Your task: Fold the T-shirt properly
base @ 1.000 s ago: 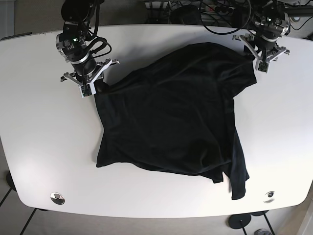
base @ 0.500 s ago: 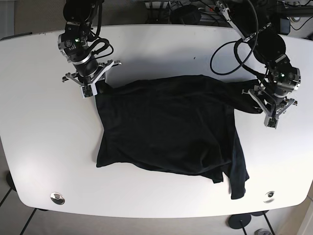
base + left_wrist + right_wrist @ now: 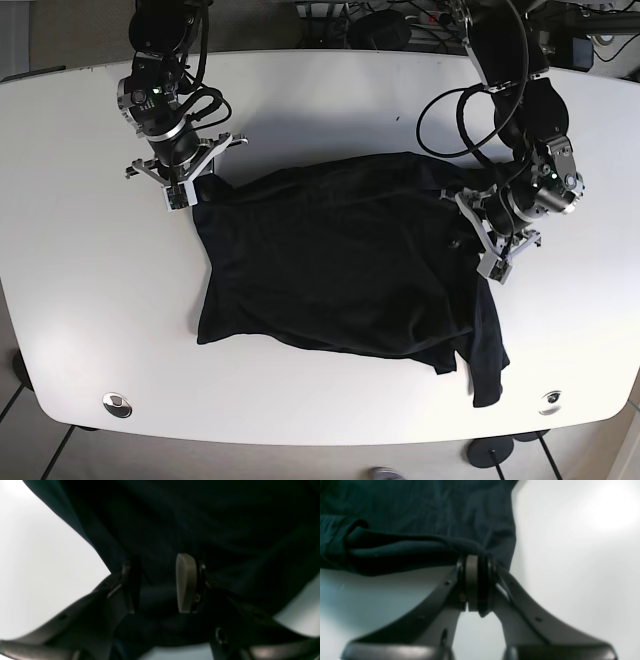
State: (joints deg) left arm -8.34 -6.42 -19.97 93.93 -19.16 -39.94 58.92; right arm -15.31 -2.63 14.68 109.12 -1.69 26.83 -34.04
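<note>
A: Where's the shirt?
B: Black shirt [image 3: 350, 265] lies mid-surface, rumpled, top edge folded over toward the middle. One loose tail hangs down toward the near right edge.
A: Surface?
B: White surface [image 3: 80, 250] with rounded corners, bare apart from the shirt. Two small round metal fittings near the front corners [image 3: 117, 404]. Cables and dark gear [image 3: 400, 20] bunch behind the far edge. Grey tiled floor [image 3: 20, 440] shows at lower left, a black caster base [image 3: 490, 452] under the front edge.
A: Right pincer?
B: Right pincer [image 3: 477, 586] is clamped tight, pads pressed together on a pinch of shirt edge [image 3: 420, 517]. In the base view it's at the shirt's far left corner [image 3: 185, 180].
A: Left pincer?
B: Left pincer [image 3: 157, 582] has its jaws parted, one pale pad [image 3: 186, 582] plain to see, dark cloth [image 3: 200, 517] filling the view between and behind them. Cannot tell if the cloth is actually gripped. In the base view it sits over the shirt's right side [image 3: 497, 255].
A: Arms?
B: Both reach in from the far edge, well apart.
</note>
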